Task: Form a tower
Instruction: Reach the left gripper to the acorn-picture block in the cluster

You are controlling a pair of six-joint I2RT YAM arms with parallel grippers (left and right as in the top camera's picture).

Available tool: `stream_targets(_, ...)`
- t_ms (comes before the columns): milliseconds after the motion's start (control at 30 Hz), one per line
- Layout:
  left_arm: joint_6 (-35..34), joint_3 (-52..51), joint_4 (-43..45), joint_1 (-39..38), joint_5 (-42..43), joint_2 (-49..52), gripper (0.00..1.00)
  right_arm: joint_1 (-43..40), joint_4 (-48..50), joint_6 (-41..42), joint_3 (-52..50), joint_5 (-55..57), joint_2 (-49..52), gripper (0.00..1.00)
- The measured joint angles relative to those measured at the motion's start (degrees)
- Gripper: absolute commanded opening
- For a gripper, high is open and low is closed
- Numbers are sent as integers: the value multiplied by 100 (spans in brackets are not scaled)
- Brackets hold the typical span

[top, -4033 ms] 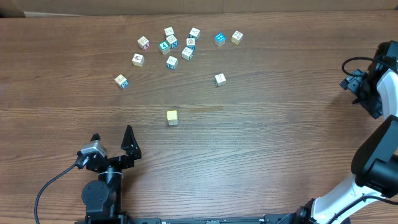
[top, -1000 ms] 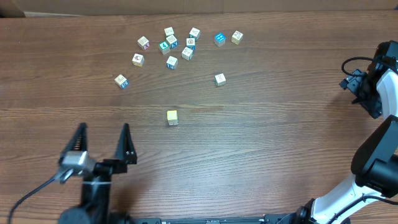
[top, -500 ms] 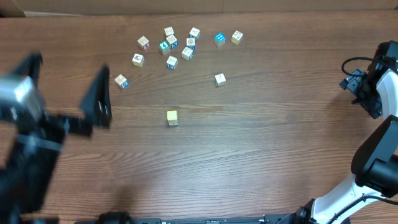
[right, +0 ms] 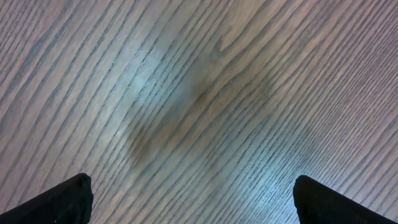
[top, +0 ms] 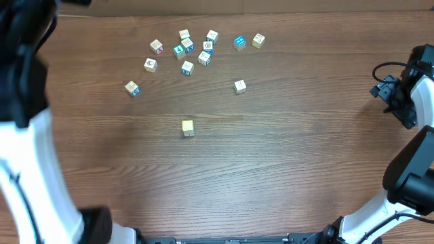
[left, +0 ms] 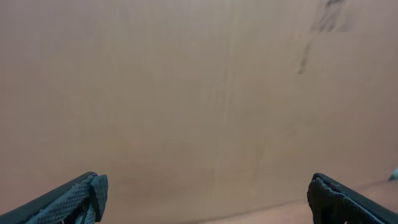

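on the table (top: 285,169) no tower stands yet; cubes (top: 187,67) lie scattered at the far side, a yellow cube (top: 188,127) alone nearer. left gripper (left: 205,193) and right gripper (right: 193,199) gape empty; next, one probably needs to reach a cube.

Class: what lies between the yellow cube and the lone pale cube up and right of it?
Only bare table separates the yellow cube from the lone pale cube; the overhead view shows it.

The left arm (top: 24,142) has swung up leftward, lifting its hand (left: 205,199) high.
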Motion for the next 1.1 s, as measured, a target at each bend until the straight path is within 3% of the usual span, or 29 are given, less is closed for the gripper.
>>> stream_targets(333,-24,22,-426,-149,48,1805,99,0,-2,0,0,-2,0,100)
stream_targets(767,-26,28,-1373,-442,48,2944,100,0,0,0,0,-2,0,100)
stream_targets(800,-26,31,-1412,-442,48,2990,96,0,0,-2,0,-2,0,100)
stream_targets(933,-63,33,-1801,-442,42,3504,62,0,2,2,0,-2,0,100)
stream_targets(967,-107,33,-1880,-446,24,3611,57,0,2,0,0,-2,0,100)
stream_targets(1100,-153,33,-2240,-481,-420,3950,59,0,2,0,0,-4,0,100)
